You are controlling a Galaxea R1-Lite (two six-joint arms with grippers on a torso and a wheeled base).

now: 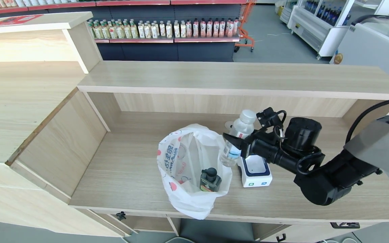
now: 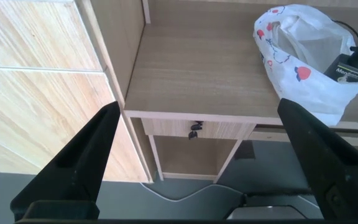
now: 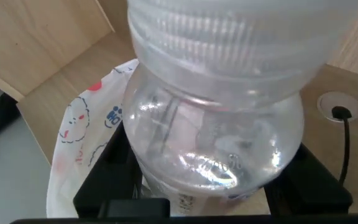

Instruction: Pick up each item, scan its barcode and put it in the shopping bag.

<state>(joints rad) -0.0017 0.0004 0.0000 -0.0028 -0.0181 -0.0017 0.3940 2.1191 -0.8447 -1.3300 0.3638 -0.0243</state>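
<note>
1. My right gripper [image 1: 235, 145] is clamped round the middle of a clear water bottle [image 1: 240, 131]. In the right wrist view its dark fingers [image 3: 107, 186] sit either side of the bottle's body.
2. The bottle is off the counter [image 1: 127, 168] and leans a little, with its white cap towards 1 o'clock and its base towards 7 o'clock.
3. Its base hangs by the far-left corner of the white-and-blue barcode scanner [image 1: 254, 172], right against the shopping bag's [image 1: 181, 199] rim.
4. The bag stands open at the scanner's 9 o'clock (white plastic, red print). A dark pump-top bottle [image 1: 210, 180] stands inside it, towards 4 o'clock of the mouth.
5. My left gripper [image 2: 199, 106] is spread wide with nothing between its fingers. It is raised in front of the counter's near edge, with the bag at about 2 o'clock from it.
6. A cable grommet [image 3: 337, 112] sits in the counter behind the bottle.
</note>
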